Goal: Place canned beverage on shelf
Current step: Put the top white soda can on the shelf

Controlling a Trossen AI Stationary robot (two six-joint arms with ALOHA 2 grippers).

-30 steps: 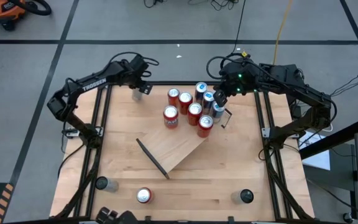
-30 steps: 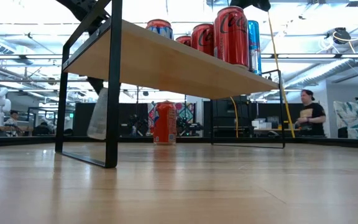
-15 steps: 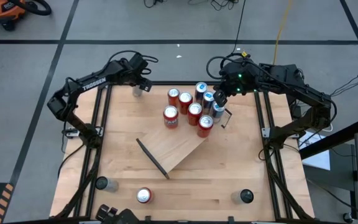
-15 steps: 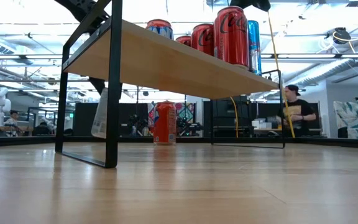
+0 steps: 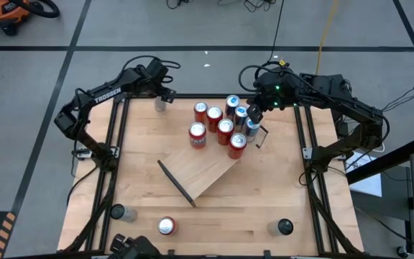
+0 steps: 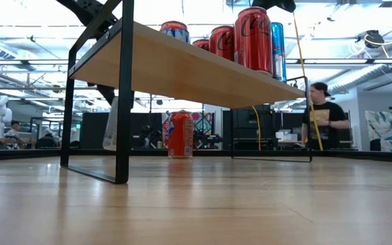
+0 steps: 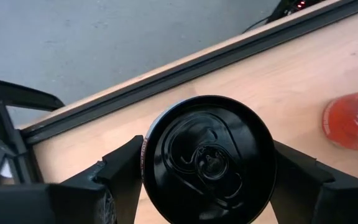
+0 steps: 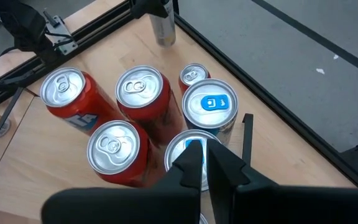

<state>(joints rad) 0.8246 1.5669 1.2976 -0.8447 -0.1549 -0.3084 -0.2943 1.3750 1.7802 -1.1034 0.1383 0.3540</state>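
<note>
Up at the far left corner of the table, the left gripper had its fingers clamped around a dark-topped can, holding it above the wood. Over on the shelf, which sat at an angle mid-table, seven cans were bunched at its far end, with one red can on the table just beside it. Right gripper hung fully closed right over a blue can, gripping nothing.
</note>
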